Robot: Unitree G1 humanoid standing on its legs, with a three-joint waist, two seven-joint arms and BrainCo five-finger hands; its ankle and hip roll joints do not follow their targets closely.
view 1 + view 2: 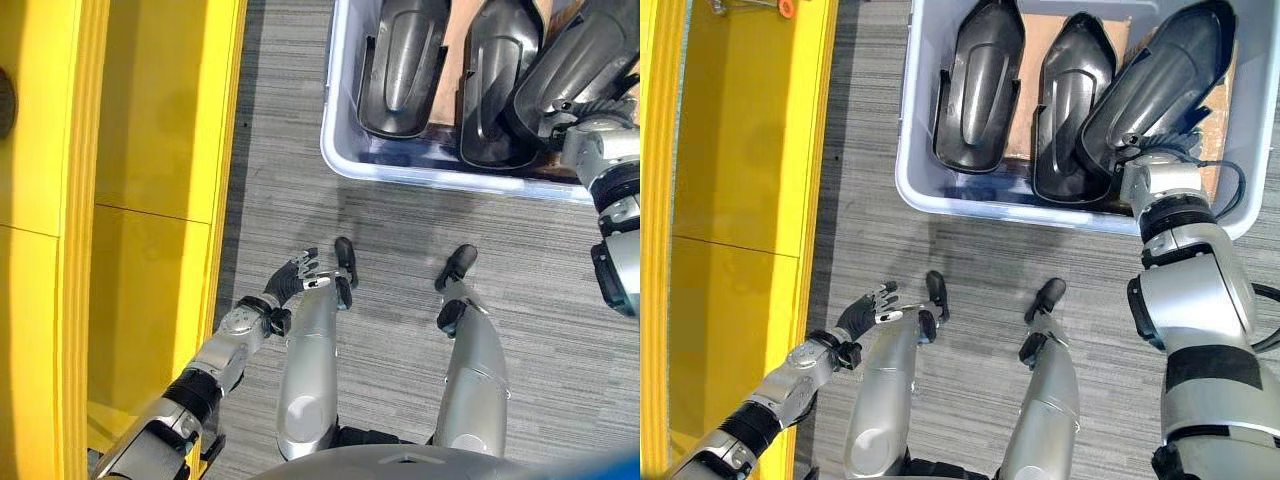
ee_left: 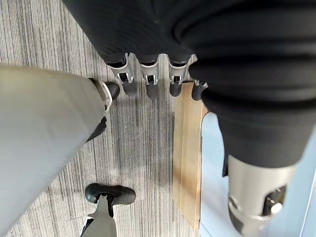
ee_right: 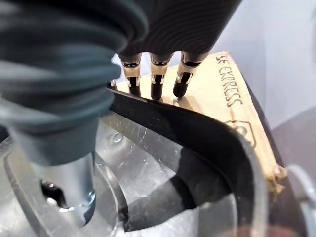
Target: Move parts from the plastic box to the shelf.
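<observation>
now the right robot hand (image 3: 153,74) is open at a tilted part (image 1: 1155,85).

Three glossy black moulded parts (image 1: 980,85) are stood side by side in a pale plastic box (image 1: 940,200) on the floor. The rightmost part (image 1: 1160,85) is tilted, leaning across its neighbour. The yellow shelf (image 1: 750,150) is set to the left.

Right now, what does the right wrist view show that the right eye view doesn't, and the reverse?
Right wrist view: the right robot hand open around the tilted part's wall, fingers outside, thumb inside. Right eye view: the box with two more parts lying in it, the yellow shelf, and the left robot hand open beside the shelf. Both: the tilted part and the cardboard under it.
</observation>
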